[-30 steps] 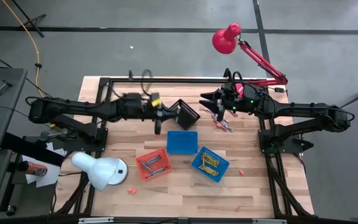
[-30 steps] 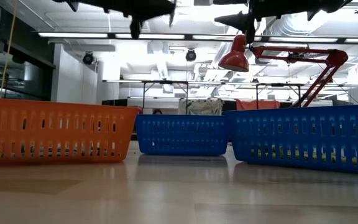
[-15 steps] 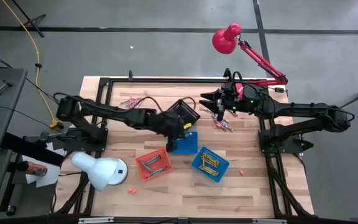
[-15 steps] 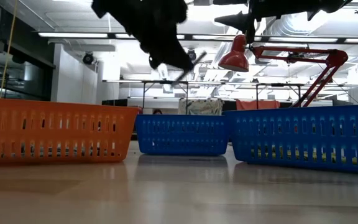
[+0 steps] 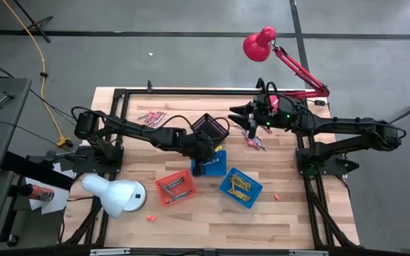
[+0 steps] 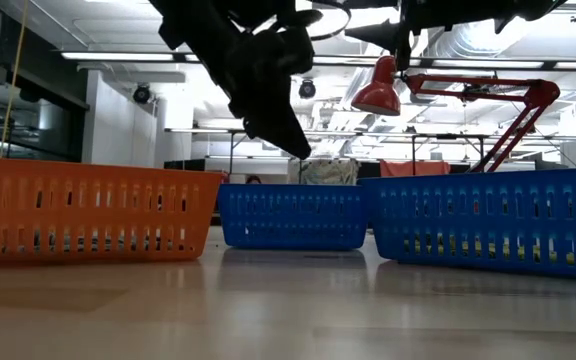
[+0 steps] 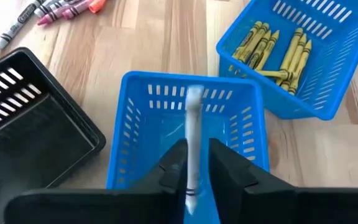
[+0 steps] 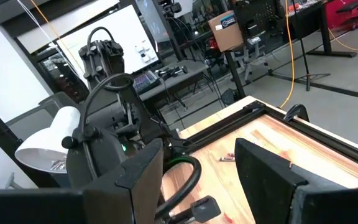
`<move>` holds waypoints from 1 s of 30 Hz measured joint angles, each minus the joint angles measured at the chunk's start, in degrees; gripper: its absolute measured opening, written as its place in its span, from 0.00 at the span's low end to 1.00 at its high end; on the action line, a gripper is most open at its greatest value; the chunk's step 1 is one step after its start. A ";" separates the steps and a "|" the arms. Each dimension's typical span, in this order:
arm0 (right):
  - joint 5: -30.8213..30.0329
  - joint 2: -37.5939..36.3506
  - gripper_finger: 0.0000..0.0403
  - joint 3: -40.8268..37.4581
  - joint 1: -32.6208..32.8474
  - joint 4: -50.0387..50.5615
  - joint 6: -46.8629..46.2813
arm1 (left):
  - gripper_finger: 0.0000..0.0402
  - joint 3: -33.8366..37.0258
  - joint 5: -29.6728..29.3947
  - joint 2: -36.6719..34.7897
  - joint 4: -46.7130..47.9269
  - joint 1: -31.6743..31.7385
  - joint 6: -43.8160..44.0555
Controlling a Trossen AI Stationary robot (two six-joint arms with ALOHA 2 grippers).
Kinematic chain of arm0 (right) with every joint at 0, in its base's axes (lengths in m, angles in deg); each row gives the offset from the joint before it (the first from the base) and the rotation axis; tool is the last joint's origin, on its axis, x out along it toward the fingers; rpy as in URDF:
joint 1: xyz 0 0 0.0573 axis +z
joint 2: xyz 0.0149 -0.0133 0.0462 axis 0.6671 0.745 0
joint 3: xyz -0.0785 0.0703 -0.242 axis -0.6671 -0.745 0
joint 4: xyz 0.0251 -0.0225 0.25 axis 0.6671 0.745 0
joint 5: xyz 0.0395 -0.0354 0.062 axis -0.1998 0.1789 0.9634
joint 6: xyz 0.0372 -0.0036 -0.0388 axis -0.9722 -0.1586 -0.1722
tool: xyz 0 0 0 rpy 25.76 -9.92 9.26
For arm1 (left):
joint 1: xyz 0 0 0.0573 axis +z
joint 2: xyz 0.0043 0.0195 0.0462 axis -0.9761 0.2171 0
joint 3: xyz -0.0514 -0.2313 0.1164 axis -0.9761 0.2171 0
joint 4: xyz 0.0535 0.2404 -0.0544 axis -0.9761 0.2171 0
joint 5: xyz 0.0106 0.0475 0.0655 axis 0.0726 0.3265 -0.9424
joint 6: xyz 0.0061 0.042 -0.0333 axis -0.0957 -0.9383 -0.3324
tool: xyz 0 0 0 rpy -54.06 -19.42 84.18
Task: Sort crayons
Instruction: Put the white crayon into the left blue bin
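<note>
Now the left gripper (image 7: 196, 163) is stretched down over the middle blue basket (image 7: 133, 122), letting a pale crayon (image 7: 193, 115) drop into it; a second ago it hung back by the black basket (image 5: 211, 129). Right gripper (image 8: 199, 167) waits just right of centre, jaws wide, unmoved.

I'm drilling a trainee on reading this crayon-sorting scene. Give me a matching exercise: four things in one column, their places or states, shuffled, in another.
Things
1. left gripper
2. right gripper
3. yellow crayons
4. black basket

Places or states
A. lying in the outer blue basket
B. open, raised near the loose crayons at the table's back
C. over the middle blue basket, letting a pale crayon drop into it
D. right beside the middle blue basket, on its far side

Pairs: 1-C, 2-B, 3-A, 4-D
</note>
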 joint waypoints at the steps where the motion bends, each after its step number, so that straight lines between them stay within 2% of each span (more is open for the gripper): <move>1: 0.00 0.00 0.48 0.00 0.00 0.00 0.00 | 0.16 0.00 0.01 -0.04 -0.27 0.00 0.01; 5: 0.00 0.00 0.48 0.00 0.00 0.00 0.00 | 0.25 -0.02 0.00 -0.70 -0.25 0.00 0.00; 8: 0.00 0.00 0.48 0.00 0.00 -0.02 0.00 | 0.32 -0.63 -0.30 -2.81 4.05 0.55 -0.88; 11: 0.00 0.00 0.48 0.00 0.00 -0.51 -1.11 | 0.37 -2.32 -1.70 -7.55 9.04 2.47 -0.92; 14: -0.11 0.00 0.48 0.00 0.00 -0.50 -1.95 | 0.40 -2.05 -2.58 -14.68 7.70 5.31 -0.88; 17: -0.43 0.00 0.48 0.00 0.00 -0.62 -1.13 | 0.41 -0.36 -2.57 -22.27 -0.01 7.94 0.09; 22: -1.86 0.00 0.48 0.00 0.01 -1.48 0.94 | 0.40 7.67 -2.49 -32.32 -16.62 9.99 1.92; 26: -1.69 0.00 0.48 0.00 0.02 -1.75 1.13 | 0.40 15.26 -2.42 -36.76 -24.90 9.91 5.03; 30: -1.34 0.02 0.48 0.00 0.02 -1.68 1.66 | 0.40 19.02 -2.75 -38.55 -27.84 9.86 6.19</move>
